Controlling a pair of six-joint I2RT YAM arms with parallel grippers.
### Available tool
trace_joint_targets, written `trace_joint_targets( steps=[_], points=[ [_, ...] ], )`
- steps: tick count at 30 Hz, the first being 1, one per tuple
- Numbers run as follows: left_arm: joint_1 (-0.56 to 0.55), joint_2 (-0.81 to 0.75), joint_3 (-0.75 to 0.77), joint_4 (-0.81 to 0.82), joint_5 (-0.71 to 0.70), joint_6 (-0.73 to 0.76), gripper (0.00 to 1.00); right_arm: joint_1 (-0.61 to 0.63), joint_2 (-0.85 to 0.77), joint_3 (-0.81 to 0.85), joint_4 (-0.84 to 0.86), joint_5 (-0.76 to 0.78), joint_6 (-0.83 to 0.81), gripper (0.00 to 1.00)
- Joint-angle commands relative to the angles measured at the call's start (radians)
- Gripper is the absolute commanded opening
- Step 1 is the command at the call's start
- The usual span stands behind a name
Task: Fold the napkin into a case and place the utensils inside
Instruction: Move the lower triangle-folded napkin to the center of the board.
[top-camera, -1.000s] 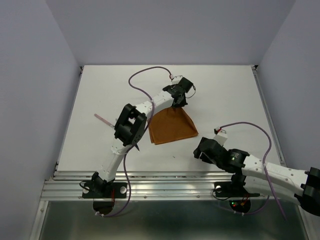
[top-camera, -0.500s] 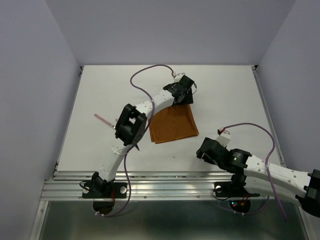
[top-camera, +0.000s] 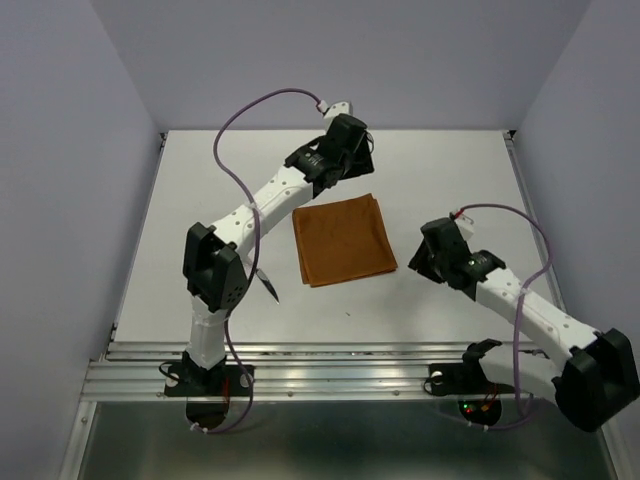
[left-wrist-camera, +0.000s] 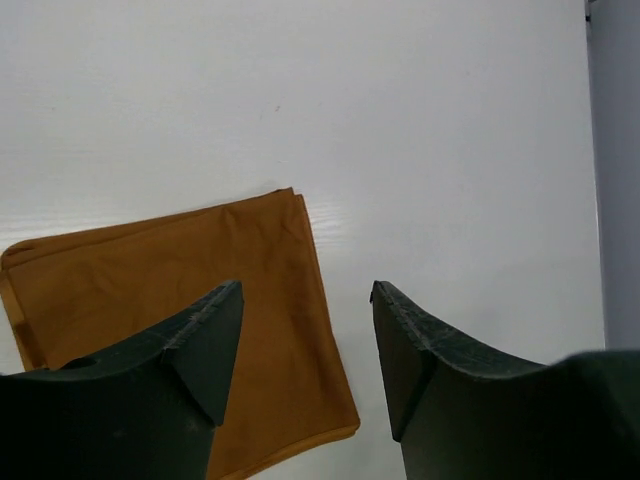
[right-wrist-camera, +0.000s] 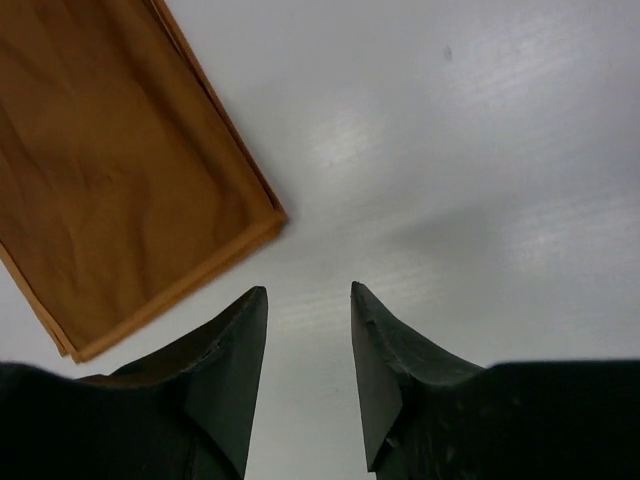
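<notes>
Left pincer (left-wrist-camera: 305, 290) hangs open and empty beyond the upper edge of the folded napkin (top-camera: 343, 238) at frame centre, right pincer (right-wrist-camera: 308, 290) part-open, empty, beside its lower right corner; pinching one layer could unfold it.

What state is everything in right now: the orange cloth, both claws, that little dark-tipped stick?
Rust-orange square cloth napkin: folded, flat on the white table, not gripped.
Left jaws: open, empty, near the napkin's far edge.
Right jaws: open, empty, beside the napkin's right corner.
Slender dark-tipped utensil: lying on the table, untouched, outside the napkin.
</notes>
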Motion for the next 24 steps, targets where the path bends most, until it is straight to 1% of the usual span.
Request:
trace_joint_targets(
  steps=[1,2,3,4,5,7,9,12,13,17,18,20,23,24],
  points=[
    [0.048,-0.088,-0.174,-0.042,-0.034,-0.026,0.62,-0.177,0.226,0.124,0.183,-0.253,-0.283,0.43],
    [0.057,-0.106,-0.212,-0.042,-0.040,-0.028,0.61,-0.177,0.271,0.192,0.190,-0.263,-0.308,0.45],
    [0.074,-0.141,-0.282,-0.039,-0.041,-0.031,0.61,-0.177,0.312,0.236,0.195,-0.270,-0.334,0.48],
    [0.086,-0.161,-0.317,-0.031,-0.040,-0.032,0.61,-0.177,0.357,0.276,0.194,-0.278,-0.361,0.52],
    [0.099,-0.177,-0.353,-0.013,-0.017,-0.028,0.62,-0.177,0.395,0.311,0.195,-0.283,-0.396,0.62],
    [0.151,-0.216,-0.437,0.003,0.008,-0.026,0.63,-0.177,0.496,0.398,0.194,-0.284,-0.423,0.66],
    [0.189,-0.246,-0.505,0.013,0.017,-0.017,0.63,-0.177,0.578,0.458,0.197,-0.295,-0.449,0.68],
    [0.217,-0.285,-0.565,0.036,0.034,0.000,0.63,-0.177,0.644,0.494,0.204,-0.321,-0.461,0.68],
    [0.229,-0.295,-0.600,0.041,0.038,0.003,0.63,-0.177,0.682,0.503,0.209,-0.329,-0.463,0.67],
    [0.251,-0.325,-0.666,0.058,0.048,0.014,0.63,-0.177,0.745,0.494,0.244,-0.337,-0.441,0.60],
    [0.258,-0.336,-0.675,0.063,0.051,0.015,0.63,-0.177,0.753,0.488,0.249,-0.321,-0.437,0.56],
    [0.266,-0.347,-0.703,0.070,0.052,0.021,0.64,-0.177,0.761,0.474,0.267,-0.312,-0.423,0.53],
    [0.281,-0.358,-0.735,0.089,0.063,0.029,0.64,-0.177,0.755,0.433,0.292,-0.315,-0.412,0.42],
    [0.284,-0.359,-0.743,0.092,0.072,0.029,0.64,-0.177,0.748,0.422,0.295,-0.321,-0.412,0.35]
  ],
)
